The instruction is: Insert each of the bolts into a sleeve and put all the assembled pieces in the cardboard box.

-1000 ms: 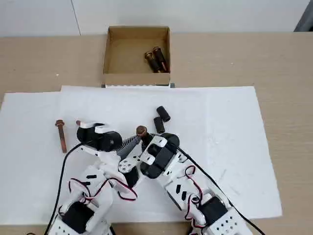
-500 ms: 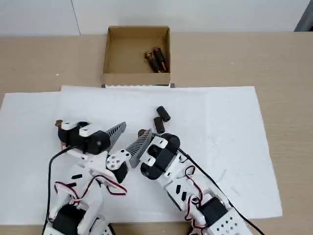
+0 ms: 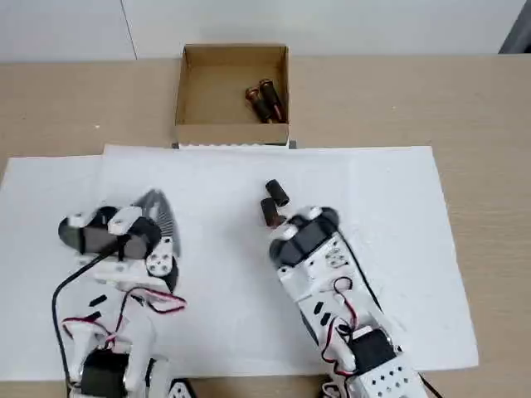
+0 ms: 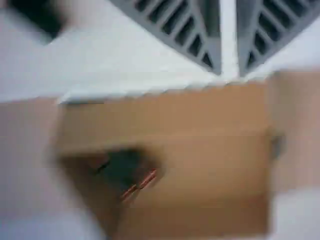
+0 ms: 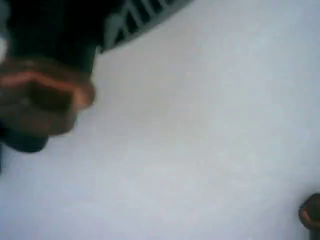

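The cardboard box (image 3: 192, 93) stands at the table's far edge with two assembled pieces (image 3: 265, 101) in its right part. Two black sleeves (image 3: 276, 192) lie on the white paper (image 3: 390, 207), and the nearer sleeve (image 3: 270, 212) is just ahead of my right gripper (image 3: 289, 228). That gripper is shut on a copper-headed bolt (image 5: 40, 92) in a dark sleeve, seen up close in the right wrist view. My left gripper (image 3: 154, 207) is over the paper's left part, its grey fingers (image 4: 185, 30) nearly together with nothing between them, pointing at the cardboard box (image 4: 200, 145).
Bare wooden table (image 3: 431, 99) surrounds the paper on the far side and right. Another dark piece (image 5: 311, 212) lies at the edge of the right wrist view. Open paper lies between the two arms and to the right of the right arm.
The arms have drawn apart: the left one swung left and closed its open fingers. The right one turned right, taking the bolt with it.
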Motion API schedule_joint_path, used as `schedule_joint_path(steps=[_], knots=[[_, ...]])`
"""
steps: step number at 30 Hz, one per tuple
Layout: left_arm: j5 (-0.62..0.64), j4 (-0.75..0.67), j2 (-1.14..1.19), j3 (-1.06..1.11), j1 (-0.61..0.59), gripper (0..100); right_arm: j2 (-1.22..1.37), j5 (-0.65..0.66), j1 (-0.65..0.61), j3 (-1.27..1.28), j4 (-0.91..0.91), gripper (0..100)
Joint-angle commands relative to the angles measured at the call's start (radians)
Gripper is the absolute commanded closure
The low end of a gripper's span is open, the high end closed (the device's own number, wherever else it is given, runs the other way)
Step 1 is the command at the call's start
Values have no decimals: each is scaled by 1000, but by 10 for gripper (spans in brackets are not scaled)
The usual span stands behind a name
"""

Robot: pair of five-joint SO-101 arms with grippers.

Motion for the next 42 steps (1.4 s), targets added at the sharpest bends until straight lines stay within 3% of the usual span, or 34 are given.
schedule_joint_path(steps=[1,7,20,26,31,42], knots=[[-37,-8,-8,67,-124,994,-2,-44,44,-147,108,996],[-41,-6,-8,229,-176,994,110,-46,44,-368,243,996],[-41,-5,-3,268,-180,994,1018,-46,47,-1149,266,996],[-37,54,-8,268,-173,994,1363,-34,48,-1490,182,995],[-35,61,-9,268,-180,994,1624,60,56,-1712,97,995],[-35,61,-9,268,-181,994,2123,195,67,-2005,-315,995]])
